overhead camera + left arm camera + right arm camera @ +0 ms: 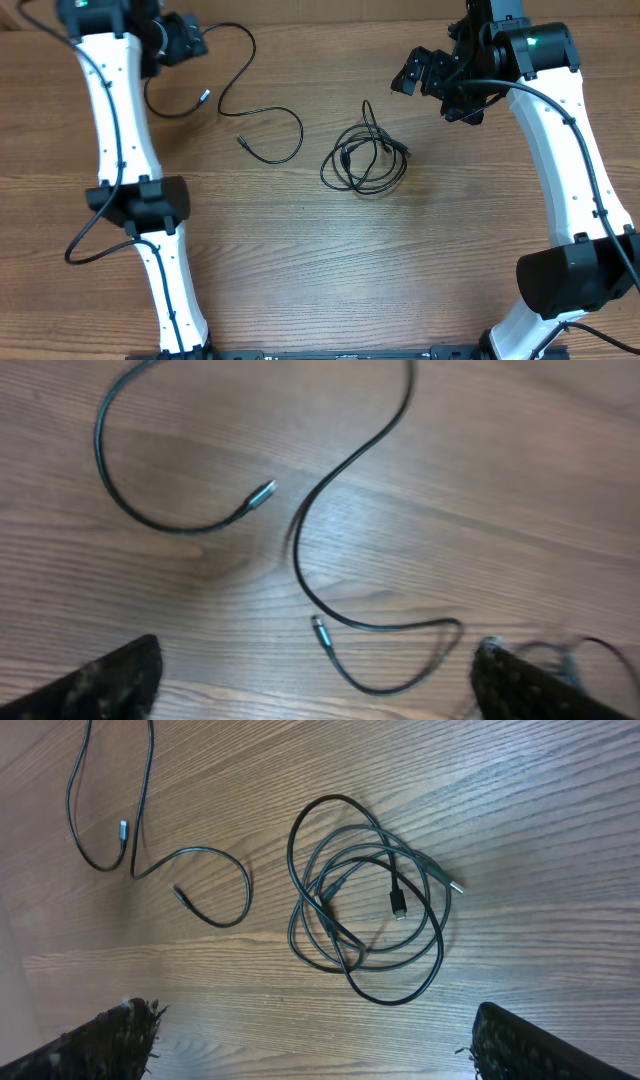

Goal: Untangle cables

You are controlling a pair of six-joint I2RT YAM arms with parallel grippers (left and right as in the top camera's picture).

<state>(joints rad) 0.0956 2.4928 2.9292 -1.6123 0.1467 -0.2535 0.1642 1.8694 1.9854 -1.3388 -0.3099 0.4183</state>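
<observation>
The left arm [120, 110] rises along the counter's [330, 270] edge well left of the knotted coil [365, 160]. It bends at a dark elbow joint, and its wrist sits at the far corner. The left tool [185, 40] hangs over the counter there with its fingers spread wide apart, and nothing lies between them. The right arm [565, 150] stands on the other side of the coil and reaches away from its base. Its wrist is bent back toward the coil, so the right tool [415, 72] hovers just beyond the coil and a little to its right. Its fingers are also fully apart and grip nothing.

There are two arms and two tools, both clear of the cables. The cables make two groups. The coil is one group, a bundle of several overlapping loops lying flat near the middle of the counter with two plug tips showing inside it, one of them silver. How many cords make it up cannot be told. The other group is a single loose strand [298, 130] lying left of the coil and apart from it. It snakes in open curves from beside the left tool toward the coil, and both of its plug ends are free.
</observation>
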